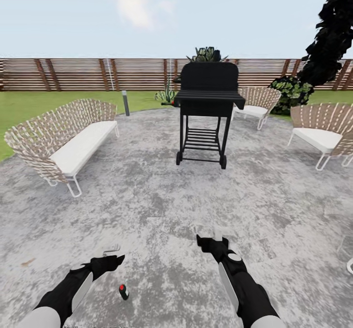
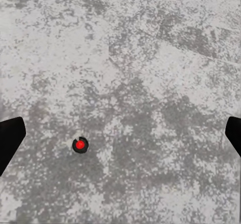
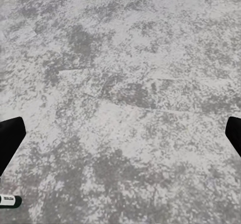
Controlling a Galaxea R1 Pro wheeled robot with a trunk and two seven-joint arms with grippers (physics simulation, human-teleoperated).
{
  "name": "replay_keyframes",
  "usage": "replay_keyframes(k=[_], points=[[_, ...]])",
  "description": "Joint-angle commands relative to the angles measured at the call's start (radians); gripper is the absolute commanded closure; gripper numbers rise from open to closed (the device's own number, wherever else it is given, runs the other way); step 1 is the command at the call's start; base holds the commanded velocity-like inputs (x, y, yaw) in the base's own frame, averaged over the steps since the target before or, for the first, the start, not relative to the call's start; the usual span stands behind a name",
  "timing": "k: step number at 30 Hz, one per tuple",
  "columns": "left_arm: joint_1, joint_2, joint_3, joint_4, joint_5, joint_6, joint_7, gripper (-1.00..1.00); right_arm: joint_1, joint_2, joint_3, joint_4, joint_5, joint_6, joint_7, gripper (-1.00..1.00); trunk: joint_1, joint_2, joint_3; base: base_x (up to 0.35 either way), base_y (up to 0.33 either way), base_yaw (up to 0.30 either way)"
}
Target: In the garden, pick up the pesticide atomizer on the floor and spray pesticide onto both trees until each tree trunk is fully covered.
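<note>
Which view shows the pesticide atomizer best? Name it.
Head view: the pesticide atomizer stands whole, side-on, on the paving. Left wrist view gives its round red-centred top. Right wrist view: an unclear sliver at the edge.

Mottled grey stone paving [image 3: 130, 83] between two black fingertips [image 3: 10, 138] (spread wide apart), nothing held.

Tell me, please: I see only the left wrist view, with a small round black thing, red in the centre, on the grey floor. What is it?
Observer: In the head view it is a small black bottle with a red top, standing on the paving.
Operator: Does the right tool hold something?
Observer: No, the right tool is open, above the paving.
Operator: Where is a tree?
Observer: Dark foliage rises at the far right, near the fence.
</note>
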Motion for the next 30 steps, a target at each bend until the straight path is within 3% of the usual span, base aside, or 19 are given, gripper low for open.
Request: replay_keyframes(k=[1,16,24,30], points=[[-0.001,0.001,-0.004,-0.003,0.010,0.007,0.001,-1.00,0.000,0.000,0.000,-0.002,0.000,0.006,0.000,-1.00,0.000,0.000,-0.002,0.035,-0.261,0.261],[0.000,0.001,-0.004,-0.004,0.011,0.008,0.001,-1.00,0.000,0.000,0.000,-0.002,0.000,0.006,0.000,-1.00,0.000,0.000,-0.014,-0.106,-0.253,0.261],[0.000,0.001,-0.004,0.002,0.012,0.007,0.001,-1.00,0.000,0.000,0.000,-0.002,0.000,0.006,0.000,-1.00,0.000,0.000,-0.020,0.063,-0.268,0.261],[0.000,-0.004,-0.007,-0.002,0.013,0.005,0.001,-1.00,0.000,0.000,0.000,-0.002,0.000,0.006,0.000,-1.00,0.000,0.000,-0.025,0.021,-0.068,0.261]])
